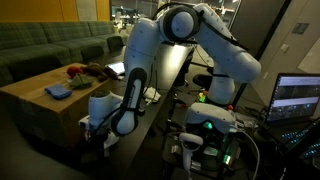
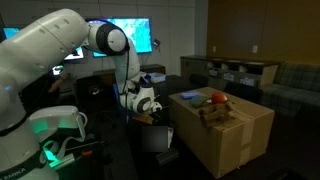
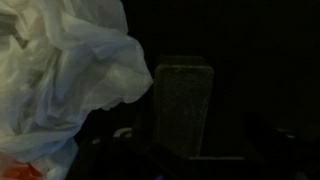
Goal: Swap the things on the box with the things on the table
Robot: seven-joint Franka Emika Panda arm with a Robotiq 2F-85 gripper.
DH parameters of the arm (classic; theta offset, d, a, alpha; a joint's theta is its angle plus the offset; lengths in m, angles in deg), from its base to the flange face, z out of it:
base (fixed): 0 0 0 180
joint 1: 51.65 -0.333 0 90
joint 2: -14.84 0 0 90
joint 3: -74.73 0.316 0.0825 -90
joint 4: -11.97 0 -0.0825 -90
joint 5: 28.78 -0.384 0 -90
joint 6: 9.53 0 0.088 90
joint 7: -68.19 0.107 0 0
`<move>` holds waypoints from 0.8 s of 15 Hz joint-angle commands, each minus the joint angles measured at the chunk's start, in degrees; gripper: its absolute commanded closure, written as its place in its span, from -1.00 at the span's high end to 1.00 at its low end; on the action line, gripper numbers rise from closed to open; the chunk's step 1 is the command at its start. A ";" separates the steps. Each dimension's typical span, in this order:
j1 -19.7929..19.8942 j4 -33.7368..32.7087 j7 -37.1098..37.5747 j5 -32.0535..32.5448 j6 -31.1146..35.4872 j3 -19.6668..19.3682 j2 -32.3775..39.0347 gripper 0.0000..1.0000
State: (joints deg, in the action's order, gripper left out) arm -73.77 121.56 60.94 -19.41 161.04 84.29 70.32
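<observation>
The brown cardboard box [image 2: 225,140] [image 1: 35,105] carries a blue cloth [image 2: 187,96] [image 1: 57,91], a red thing [image 2: 215,97] [image 1: 76,70] and a brown plush toy [image 2: 214,113]. My gripper [image 2: 148,112] [image 1: 100,122] hangs low over the black table [image 1: 150,125], beside the box. The dark wrist view shows a crumpled white plastic bag [image 3: 60,70] on the left and an upright grey block [image 3: 185,100] in the middle. There the gripper [image 3: 198,138] looks open, its dim fingers either side of the block and holding nothing.
A green sofa [image 1: 50,42] stands behind the box. A laptop [image 1: 297,98] and cabling sit by the robot base [image 1: 210,125]. Screens [image 2: 125,35] glow behind the arm, and a shelf [image 2: 235,70] stands at the back. An orange scrap [image 3: 20,170] peeks from under the bag.
</observation>
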 commanded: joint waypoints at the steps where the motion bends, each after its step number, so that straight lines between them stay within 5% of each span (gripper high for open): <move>1: -1.49 -3.61 0.15 1.44 1.37 -1.43 2.80 1.00; 10: -5.01 -8.76 1.09 2.46 1.14 -5.48 6.67 1.00; 11: -5.07 -9.08 1.06 2.42 0.74 -5.53 6.77 0.51; 12: -5.36 -9.66 1.23 2.35 0.53 -5.77 7.08 0.48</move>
State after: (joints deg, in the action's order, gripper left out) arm -77.83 114.85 60.97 -18.33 161.41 79.72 75.69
